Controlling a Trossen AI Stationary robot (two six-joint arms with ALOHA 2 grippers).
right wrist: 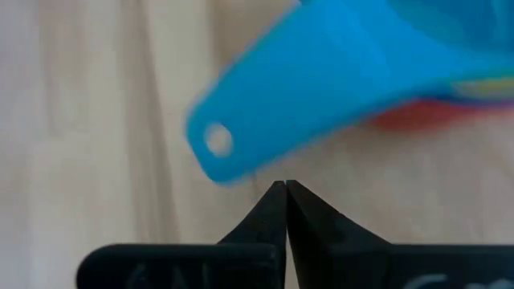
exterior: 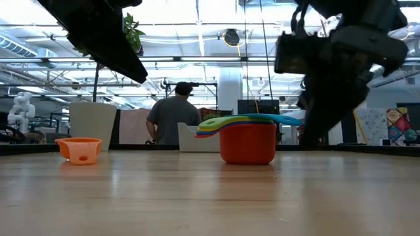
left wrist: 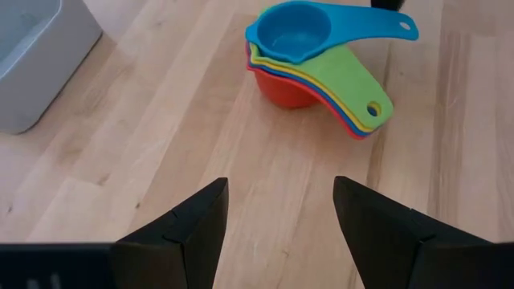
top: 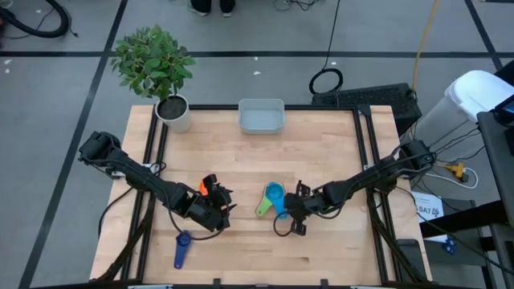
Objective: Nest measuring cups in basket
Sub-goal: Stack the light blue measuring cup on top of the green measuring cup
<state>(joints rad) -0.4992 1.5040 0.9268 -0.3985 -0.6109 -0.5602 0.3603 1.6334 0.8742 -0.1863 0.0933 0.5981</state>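
A nested stack of measuring cups (top: 273, 198) stands mid-table, its red cup (exterior: 248, 143) at the bottom and a bright blue cup (left wrist: 291, 30) on top. An orange cup (exterior: 80, 149) stands alone beside my left gripper (top: 218, 210). That gripper is open (left wrist: 281, 201) and points at the stack from the table's left. A dark blue cup (top: 182, 249) lies near the front edge. My right gripper (right wrist: 285, 186) is shut, with its tips at the end of the bright blue cup's handle. The basket (top: 261, 116) stands at the far edge. My right gripper's shut fingertips stand right at the free end of the bright blue cup's handle (right wrist: 241, 156), coming slanting down from the table's right. Nothing is between the fingers. Whether the tips touch the handle I cannot tell.
A white plant pot (top: 174, 112) with a leafy plant stands at the far left corner, next to the basket. A person (exterior: 174, 118) stands in the room beyond the table. Bare wood lies between the stack and the basket.
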